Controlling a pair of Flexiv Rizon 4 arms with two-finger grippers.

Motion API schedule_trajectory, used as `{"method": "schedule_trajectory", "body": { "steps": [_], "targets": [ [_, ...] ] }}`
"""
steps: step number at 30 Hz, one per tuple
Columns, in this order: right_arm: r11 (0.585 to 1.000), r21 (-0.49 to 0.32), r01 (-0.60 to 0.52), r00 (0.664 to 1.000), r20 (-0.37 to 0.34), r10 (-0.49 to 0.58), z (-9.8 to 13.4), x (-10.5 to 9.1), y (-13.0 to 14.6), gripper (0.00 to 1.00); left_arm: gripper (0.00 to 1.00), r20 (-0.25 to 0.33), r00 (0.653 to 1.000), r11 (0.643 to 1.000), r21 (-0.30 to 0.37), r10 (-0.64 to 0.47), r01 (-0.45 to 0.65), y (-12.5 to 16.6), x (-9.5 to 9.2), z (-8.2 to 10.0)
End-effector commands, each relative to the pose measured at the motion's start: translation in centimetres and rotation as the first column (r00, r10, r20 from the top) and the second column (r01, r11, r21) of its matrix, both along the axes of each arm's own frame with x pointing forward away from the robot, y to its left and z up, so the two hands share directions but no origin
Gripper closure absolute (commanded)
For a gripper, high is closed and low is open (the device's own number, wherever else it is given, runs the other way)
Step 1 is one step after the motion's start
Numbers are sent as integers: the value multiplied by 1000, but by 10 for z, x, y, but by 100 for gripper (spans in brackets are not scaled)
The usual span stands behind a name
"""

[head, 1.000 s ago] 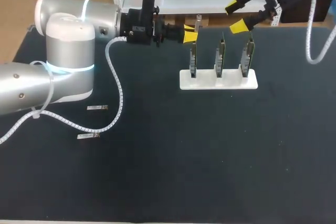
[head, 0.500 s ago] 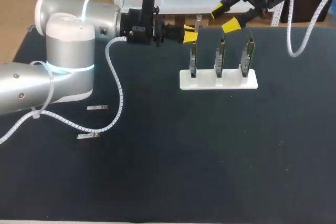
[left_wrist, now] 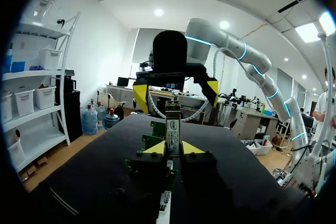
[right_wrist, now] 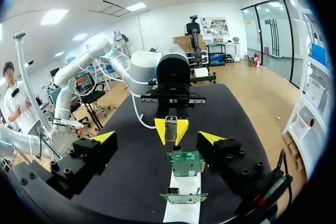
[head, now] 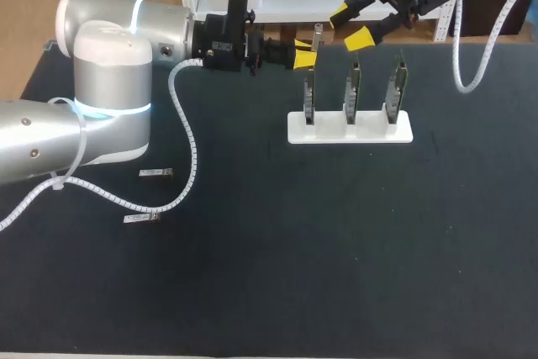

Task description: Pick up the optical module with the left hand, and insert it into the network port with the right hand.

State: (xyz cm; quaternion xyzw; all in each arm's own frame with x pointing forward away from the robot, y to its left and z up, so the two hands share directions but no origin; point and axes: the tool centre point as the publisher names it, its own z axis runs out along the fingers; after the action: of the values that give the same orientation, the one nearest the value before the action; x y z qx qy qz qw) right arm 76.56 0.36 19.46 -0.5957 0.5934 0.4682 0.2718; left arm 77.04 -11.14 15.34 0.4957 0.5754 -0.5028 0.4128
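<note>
Now, handover: left gripper [head: 303, 51] pinches the optical module [head: 318, 37]; right gripper [head: 350, 27] hangs spread nearby.
Centre the right gripper around the module's free end before you close it.

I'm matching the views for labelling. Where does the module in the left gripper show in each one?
Head view: the module is at the left gripper's tips, behind the white stand.
Left wrist view: the module is upright between the gripper's own tips, above the stand.
Right wrist view: the module is beyond the stand, between yellow tips.
Shared landmark: the stand.
</note>
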Motion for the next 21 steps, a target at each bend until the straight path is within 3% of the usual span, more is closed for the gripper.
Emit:
{"method": "schedule_trajectory", "body": {
  "steps": [1,21],
  "targets": [
    [991,-12,134,989,67,-133,0,-9,4,0,100,0,1000,1000,0,-2,2,-1,2,0],
    [992,-10,123,989,77,-122,4,-3,19,0,100,0,1000,1000,0,-2,2,-1,2,0]
  ]
}}
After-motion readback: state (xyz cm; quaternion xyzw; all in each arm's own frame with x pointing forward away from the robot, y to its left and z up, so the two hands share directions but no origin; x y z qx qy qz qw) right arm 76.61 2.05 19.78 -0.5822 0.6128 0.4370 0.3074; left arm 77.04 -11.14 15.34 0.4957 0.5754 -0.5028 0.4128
